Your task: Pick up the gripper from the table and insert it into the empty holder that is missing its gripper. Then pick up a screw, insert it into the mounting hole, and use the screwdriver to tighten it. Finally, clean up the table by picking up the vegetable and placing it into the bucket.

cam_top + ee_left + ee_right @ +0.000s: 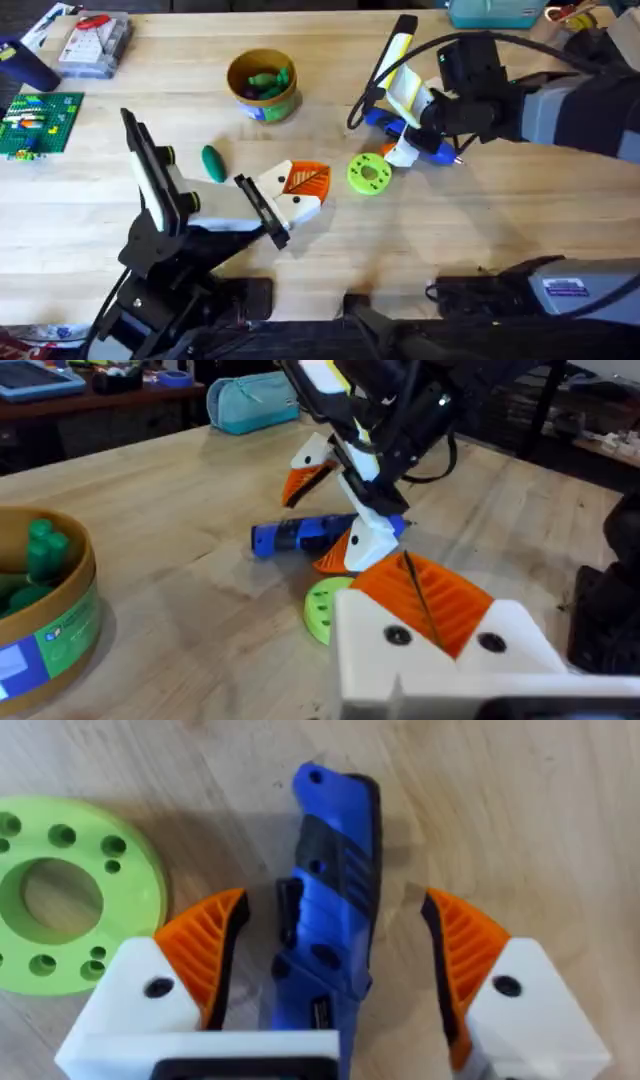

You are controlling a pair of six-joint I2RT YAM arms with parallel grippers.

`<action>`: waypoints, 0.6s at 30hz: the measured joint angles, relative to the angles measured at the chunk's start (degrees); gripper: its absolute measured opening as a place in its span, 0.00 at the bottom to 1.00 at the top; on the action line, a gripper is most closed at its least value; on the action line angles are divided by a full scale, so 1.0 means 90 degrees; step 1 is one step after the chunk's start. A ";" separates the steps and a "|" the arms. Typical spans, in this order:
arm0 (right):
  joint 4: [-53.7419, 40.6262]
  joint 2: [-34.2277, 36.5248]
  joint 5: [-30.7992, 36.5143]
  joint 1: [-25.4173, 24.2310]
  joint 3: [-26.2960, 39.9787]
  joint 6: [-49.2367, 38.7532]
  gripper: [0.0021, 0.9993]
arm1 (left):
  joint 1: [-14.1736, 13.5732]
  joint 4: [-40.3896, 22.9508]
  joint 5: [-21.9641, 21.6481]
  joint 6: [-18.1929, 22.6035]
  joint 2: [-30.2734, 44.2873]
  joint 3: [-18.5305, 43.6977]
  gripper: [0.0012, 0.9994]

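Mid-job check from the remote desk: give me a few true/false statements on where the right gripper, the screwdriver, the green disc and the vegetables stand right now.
1. The right gripper is open, one finger on each side of the blue screwdriver. True.
2. The screwdriver is lifted clear of the table. False: it lies flat on the wooden table, not yet gripped.
3. The green disc lies on the table next to the screwdriver. True.
4. The bucket is empty. False: green pieces already sit inside it.
5. A green vegetable lies on the table outside the bucket. True.
6. The left gripper is holding the screwdriver. False: it is apart from the screwdriver, which lies by the right gripper.
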 joint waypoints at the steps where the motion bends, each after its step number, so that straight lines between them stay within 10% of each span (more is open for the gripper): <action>1: -0.0002 -0.0002 -0.0003 0.0004 0.0000 0.0000 0.99 | 0.0000 0.0000 0.0000 0.0000 0.0002 0.0000 0.01; 18: -0.0138 -0.2703 -0.0204 0.0134 -0.0012 0.1171 1.00 | 0.0000 0.0000 0.0000 0.0000 0.0000 0.0000 0.01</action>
